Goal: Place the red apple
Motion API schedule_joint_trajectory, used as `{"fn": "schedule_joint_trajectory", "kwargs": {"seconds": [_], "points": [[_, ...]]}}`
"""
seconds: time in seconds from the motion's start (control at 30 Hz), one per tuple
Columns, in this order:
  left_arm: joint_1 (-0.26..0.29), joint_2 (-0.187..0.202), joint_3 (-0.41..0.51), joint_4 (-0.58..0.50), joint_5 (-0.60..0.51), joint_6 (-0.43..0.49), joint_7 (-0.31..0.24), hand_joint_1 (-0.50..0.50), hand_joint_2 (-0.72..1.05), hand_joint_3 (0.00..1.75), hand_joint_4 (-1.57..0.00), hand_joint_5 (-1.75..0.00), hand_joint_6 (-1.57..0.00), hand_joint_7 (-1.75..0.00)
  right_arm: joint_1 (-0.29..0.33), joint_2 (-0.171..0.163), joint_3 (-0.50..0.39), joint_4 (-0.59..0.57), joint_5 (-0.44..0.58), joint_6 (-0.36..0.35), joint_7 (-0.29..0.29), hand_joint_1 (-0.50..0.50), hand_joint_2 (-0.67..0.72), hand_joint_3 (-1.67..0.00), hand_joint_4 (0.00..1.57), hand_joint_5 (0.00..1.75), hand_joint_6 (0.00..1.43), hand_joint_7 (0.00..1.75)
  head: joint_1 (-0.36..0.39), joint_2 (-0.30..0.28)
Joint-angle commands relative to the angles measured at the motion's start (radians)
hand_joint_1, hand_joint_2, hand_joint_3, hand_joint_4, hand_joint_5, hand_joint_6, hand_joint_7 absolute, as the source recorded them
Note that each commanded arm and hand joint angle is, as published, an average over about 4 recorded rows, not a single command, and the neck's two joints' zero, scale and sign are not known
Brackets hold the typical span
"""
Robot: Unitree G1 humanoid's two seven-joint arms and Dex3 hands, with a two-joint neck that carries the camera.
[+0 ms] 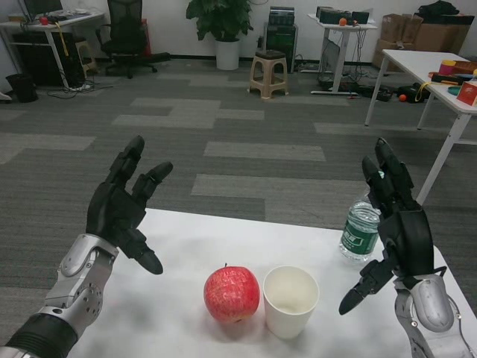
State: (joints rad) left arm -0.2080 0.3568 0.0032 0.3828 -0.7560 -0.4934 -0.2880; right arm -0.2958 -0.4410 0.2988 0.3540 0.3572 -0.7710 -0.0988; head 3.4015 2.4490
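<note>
A red apple (232,293) stands on the white table (179,246) near the front middle, touching or nearly touching a white paper cup (291,300) on its right. My left hand (125,205) is raised over the table's left side, fingers spread, holding nothing, well left of the apple. On the right my right hand (395,224) is also lifted with fingers apart and empty, to the right of the cup.
A clear plastic water bottle with a green label (360,231) stands at the table's far right edge, just beside my right hand. Beyond lie grey carpet, a beige stool (269,72), a plant, desks and another white table (440,71) at right.
</note>
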Motion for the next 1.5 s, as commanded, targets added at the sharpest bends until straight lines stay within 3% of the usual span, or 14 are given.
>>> {"fn": "schedule_joint_trajectory", "kwargs": {"seconds": [0.03,0.5,0.63,0.9,1.17,1.27,1.5], "points": [[-0.017,-0.009,0.002,-0.02,-0.005,-0.012,0.001,-0.48,-0.55,0.0,0.0,-0.72,0.0,0.0,-0.029,-0.004,0.0,0.007,0.008,0.001,-0.002,0.17,0.72,0.0,0.0,0.0,0.0,0.07,0.002,0.004],[-0.017,-0.029,0.028,-0.09,0.02,-0.013,0.001,-0.48,-0.55,0.02,0.0,-0.72,0.0,0.0,-0.046,-0.002,0.006,0.008,0.008,0.001,-0.002,0.17,0.71,0.0,0.0,0.0,0.0,0.07,-0.009,0.039],[-0.019,-0.053,0.065,-0.111,0.086,-0.013,0.001,-0.48,-0.55,0.02,0.0,-0.72,0.0,0.0,-0.046,0.001,0.0,0.007,0.006,0.001,-0.002,0.17,0.72,0.0,0.0,0.0,0.0,0.07,-0.029,0.069],[-0.04,-0.084,0.083,-0.11,0.115,-0.023,-0.003,-0.48,-0.55,0.0,0.0,-0.72,0.0,0.0,-0.046,0.006,-0.008,0.006,0.006,0.001,-0.002,0.17,0.71,0.0,0.0,0.0,0.0,0.07,-0.045,0.101],[-0.048,-0.089,0.079,-0.108,0.113,-0.028,-0.002,-0.48,-0.46,0.04,0.0,-0.72,0.0,0.0,-0.046,0.008,-0.023,0.006,0.006,0.001,-0.002,0.17,0.72,0.0,0.0,0.0,0.0,0.07,-0.049,0.092],[-0.048,-0.091,0.077,-0.108,0.112,-0.028,-0.002,-0.48,-0.46,0.09,0.0,-0.72,0.0,0.0,-0.046,0.01,-0.027,0.006,0.005,0.001,-0.002,0.17,0.72,0.0,0.0,0.0,0.0,0.07,-0.051,0.086],[-0.05,-0.095,0.07,-0.105,0.106,-0.025,-0.002,-0.48,-0.55,0.0,0.0,-0.62,0.0,0.0,-0.046,0.013,-0.049,0.006,0.003,-0.001,-0.002,0.17,0.72,0.0,0.0,0.0,0.0,0.07,-0.06,0.054]]}}
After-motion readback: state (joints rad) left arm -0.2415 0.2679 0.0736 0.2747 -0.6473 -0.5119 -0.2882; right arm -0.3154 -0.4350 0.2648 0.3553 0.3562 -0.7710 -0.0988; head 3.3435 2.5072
